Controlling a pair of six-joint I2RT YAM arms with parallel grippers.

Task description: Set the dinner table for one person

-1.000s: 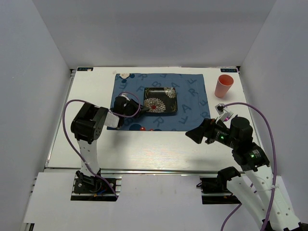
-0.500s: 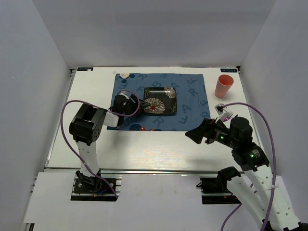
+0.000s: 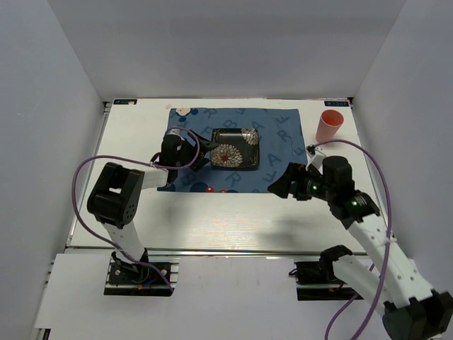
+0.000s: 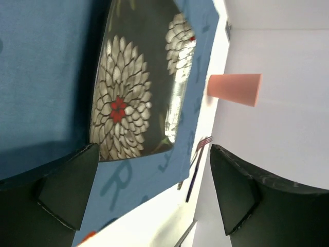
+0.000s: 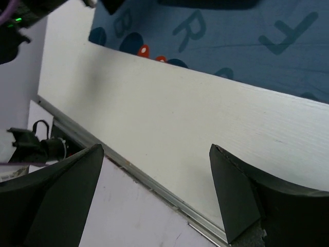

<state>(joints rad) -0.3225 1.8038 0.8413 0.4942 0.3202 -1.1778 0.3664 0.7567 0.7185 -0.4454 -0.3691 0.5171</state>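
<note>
In the top view you can't read either set of jaws. The left gripper (image 3: 203, 154) is a dark lump at the 9 o'clock edge of the black flowered plate (image 3: 237, 149), and whether it touches the plate is unclear. The right gripper (image 3: 278, 184) points toward 9 o'clock, and its arm hides the table under it. The dinner table (image 3: 212, 219) is white and fills a white-walled booth, with a metal rail (image 3: 212, 248) along its 6 o'clock edge. The blue lettered mat (image 3: 283, 134) lies toward 12 o'clock, and the pink cup (image 3: 329, 126) stands at 2 o'clock, off the mat.

Your left wrist view settles that tool: its fingers stand spread wide with nothing between them. The plate lies just past their tips, cut off at 12 o'clock. A thin fork (image 4: 198, 157) lies off the mat, hard to make out.

Your right wrist view shows those fingers spread wide too, holding nothing, over bare table with the mat's edge at 12 o'clock.
</note>
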